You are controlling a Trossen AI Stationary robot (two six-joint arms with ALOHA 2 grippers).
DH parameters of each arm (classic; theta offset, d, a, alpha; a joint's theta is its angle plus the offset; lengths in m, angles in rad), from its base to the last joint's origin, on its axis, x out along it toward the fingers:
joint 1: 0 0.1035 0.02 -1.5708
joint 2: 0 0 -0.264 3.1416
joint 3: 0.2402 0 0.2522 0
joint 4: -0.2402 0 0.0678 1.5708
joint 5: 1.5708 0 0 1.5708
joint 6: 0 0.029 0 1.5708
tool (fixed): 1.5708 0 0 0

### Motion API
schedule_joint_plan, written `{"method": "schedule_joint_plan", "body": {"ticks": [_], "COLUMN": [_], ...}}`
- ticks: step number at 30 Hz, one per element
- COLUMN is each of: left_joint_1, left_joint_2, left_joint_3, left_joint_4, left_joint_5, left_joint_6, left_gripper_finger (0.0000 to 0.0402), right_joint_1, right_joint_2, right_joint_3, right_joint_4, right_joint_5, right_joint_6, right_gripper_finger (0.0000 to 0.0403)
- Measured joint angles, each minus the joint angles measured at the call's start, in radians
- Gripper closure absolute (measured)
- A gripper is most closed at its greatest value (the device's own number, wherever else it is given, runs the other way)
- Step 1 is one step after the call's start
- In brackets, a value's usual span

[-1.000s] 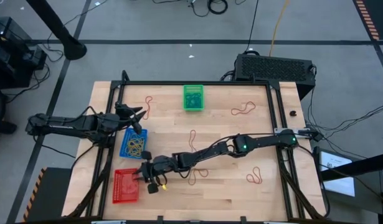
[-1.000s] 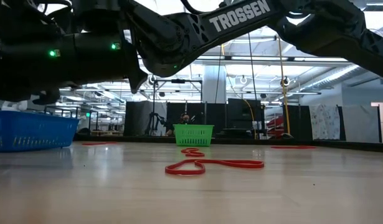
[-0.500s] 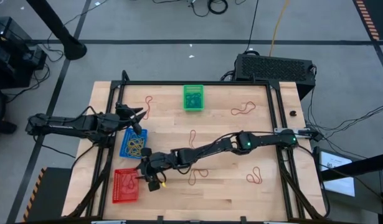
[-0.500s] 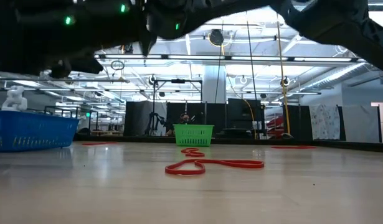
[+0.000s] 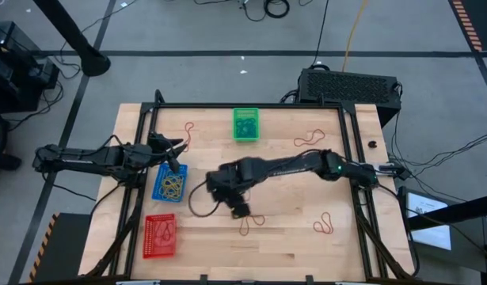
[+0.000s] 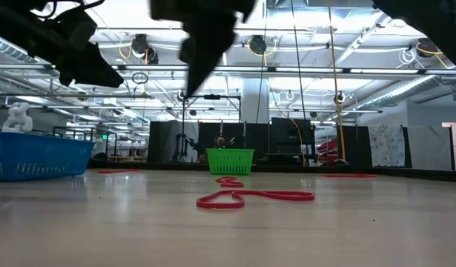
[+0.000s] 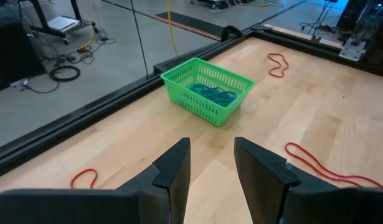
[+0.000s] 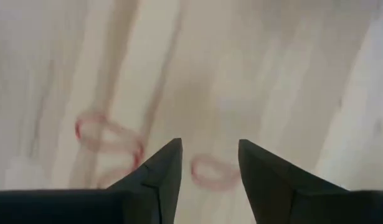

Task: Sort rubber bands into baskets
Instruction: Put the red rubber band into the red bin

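On table (image 5: 306, 245): three baskets (image 5: 245, 124), two arms.

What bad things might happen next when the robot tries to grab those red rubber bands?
The right gripper hangs open over thin red rubber bands lying flat on the table; its fingers might slide over a band and miss it. Two loops lie close together, so it might lift both at once. The red basket is a short way across the table, so a loosely held band could drop on the way.
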Motion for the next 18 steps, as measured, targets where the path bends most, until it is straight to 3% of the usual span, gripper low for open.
{"method": "schedule_joint_plan", "body": {"ticks": [6, 18], "left_joint_1": [-0.001, -0.001], "left_joint_2": [0.000, 0.008], "left_joint_3": [0.000, 0.000], "left_joint_4": [-0.001, -0.003], "left_joint_5": [0.034, 0.077], "left_joint_6": [-0.003, -0.029], "left_gripper_finger": [0.0270, 0.0270], "right_joint_1": [-0.050, -0.158], "right_joint_2": [-0.025, -0.023], "right_joint_3": [-0.001, -0.332], "right_joint_4": [-0.129, 0.067], "right_joint_5": [-0.001, -0.004], "right_joint_6": [0.004, -0.014], "right_gripper_finger": [0.0272, 0.0289]}}
